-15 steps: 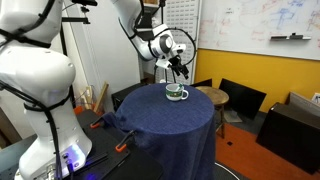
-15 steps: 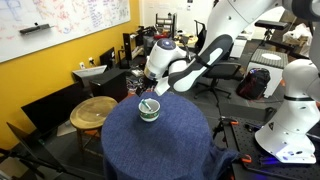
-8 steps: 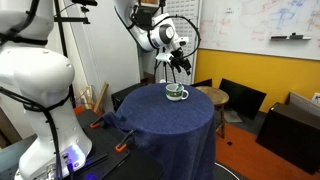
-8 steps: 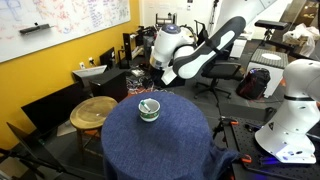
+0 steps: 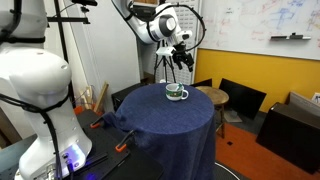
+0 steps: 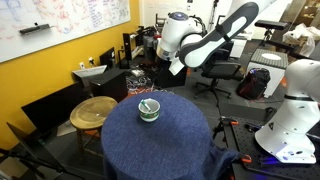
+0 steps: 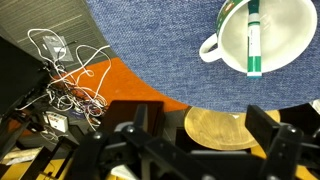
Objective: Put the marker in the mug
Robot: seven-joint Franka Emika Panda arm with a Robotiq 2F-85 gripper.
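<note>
The white mug [image 5: 176, 93] with a dark green band stands on the round table covered in blue cloth [image 5: 165, 115]; it also shows in an exterior view [image 6: 149, 109]. In the wrist view the teal-green marker [image 7: 253, 40] lies inside the mug [image 7: 280, 45], whose handle points left. My gripper [image 5: 182, 58] hangs well above the mug, also seen in an exterior view [image 6: 172, 66]. Its fingers [image 7: 200, 135] are spread apart and empty.
A round wooden stool [image 6: 93, 111] stands beside the table, seen below the gripper in the wrist view [image 7: 222, 128]. Tangled white cables [image 7: 70, 70] lie on the orange floor. Black monitors [image 5: 240, 98] and a yellow wall are behind.
My gripper has risen from just above the mug to well above it and away, open and empty. The marker stays in the mug.
</note>
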